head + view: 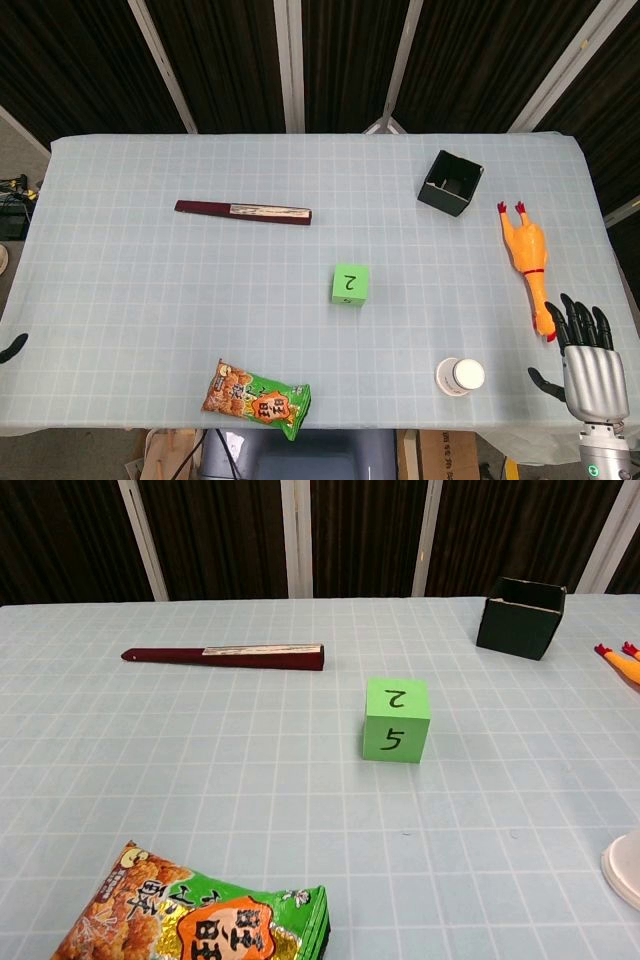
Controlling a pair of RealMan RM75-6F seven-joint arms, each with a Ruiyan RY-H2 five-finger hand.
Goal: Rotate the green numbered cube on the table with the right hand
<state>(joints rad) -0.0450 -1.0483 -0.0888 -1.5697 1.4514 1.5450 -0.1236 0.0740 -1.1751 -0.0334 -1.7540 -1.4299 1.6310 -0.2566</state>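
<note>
The green numbered cube (350,285) is found mid-desk, face 2 up, untouched. The right hand (588,360) is held at the desk's near right corner, fingers spread, empty, well apart. Rotation is judged not yet begun.

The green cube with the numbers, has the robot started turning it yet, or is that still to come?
Nothing looks done yet. The cube sits alone mid-table, 2 on top and 5 facing the robot, nothing touching it. The right hand is at the table's near right corner, fingers spread and empty, well away from the cube. Only a tip of the left hand shows. Reaching, gripping and rotating are all still left.
</note>
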